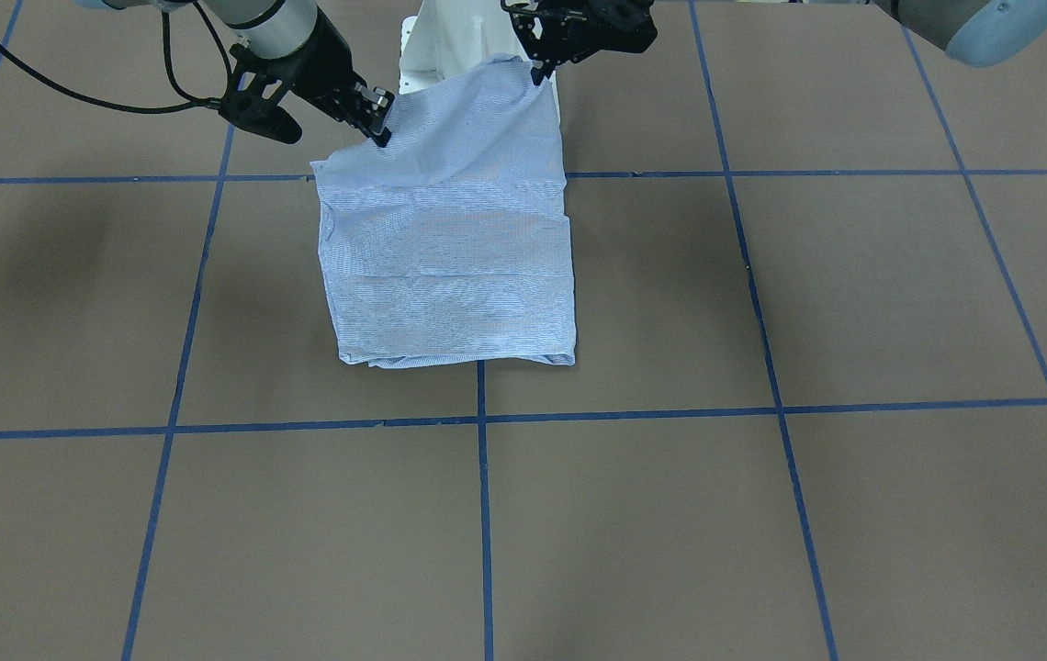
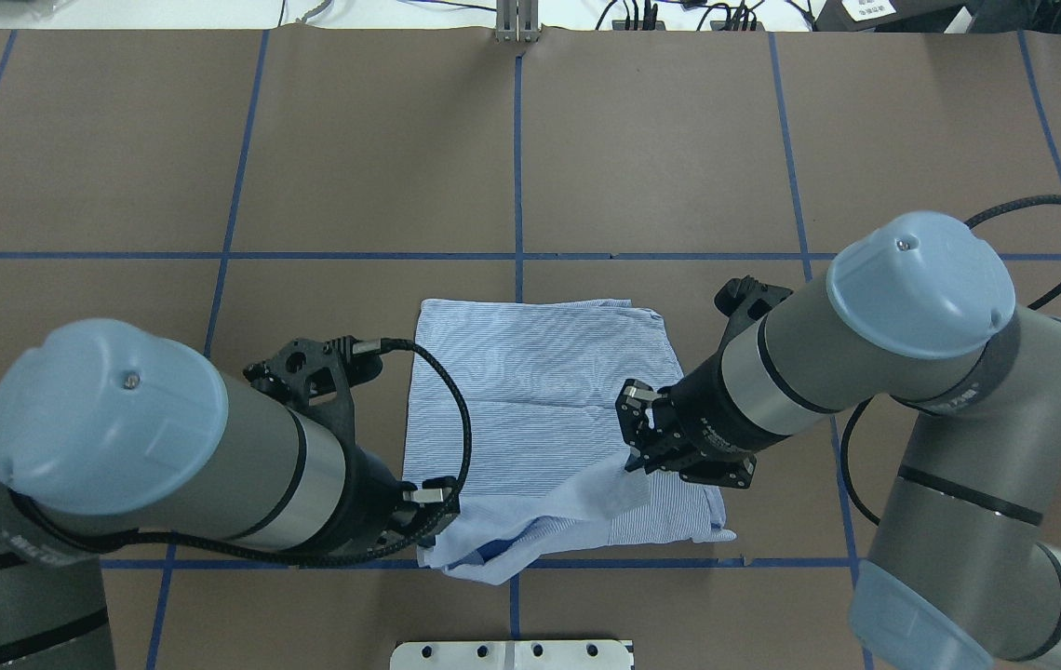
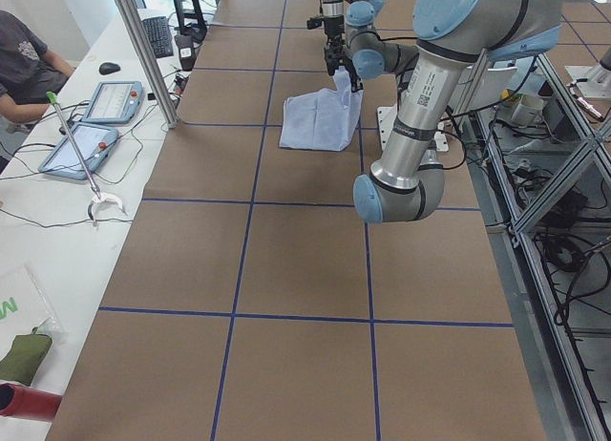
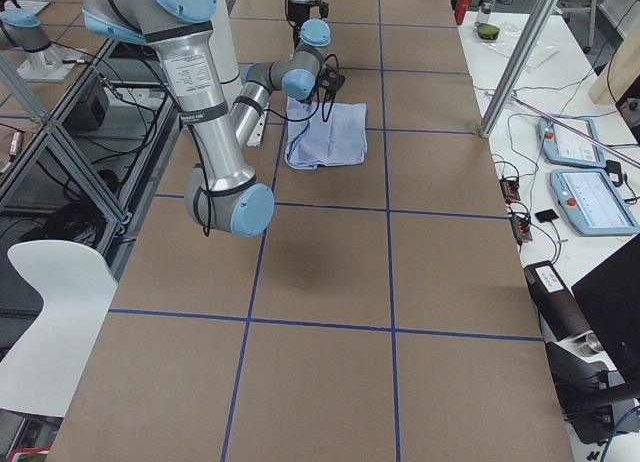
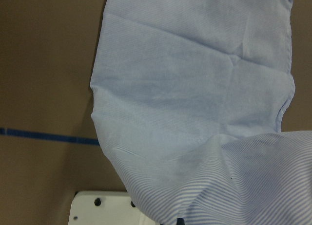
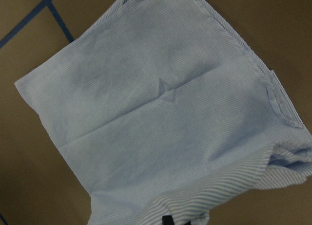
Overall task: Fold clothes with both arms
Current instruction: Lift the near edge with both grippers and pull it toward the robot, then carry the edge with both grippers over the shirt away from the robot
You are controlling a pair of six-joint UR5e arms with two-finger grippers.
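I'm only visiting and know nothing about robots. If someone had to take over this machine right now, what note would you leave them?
Left gripper: shut on the shirt's edge nearest the robot, at one corner, held up off the table.
Right gripper: shut on the same edge a little in from the other corner, also raised.
Shirt: mid-table in front of the robot, the rest of it lying flat.
Done: it is already folded into a compact rectangle, with no sleeves sticking out.
Left: probably carry the raised edge over towards the far edge, lay it down, release both grippers and check that the fold lies flat.
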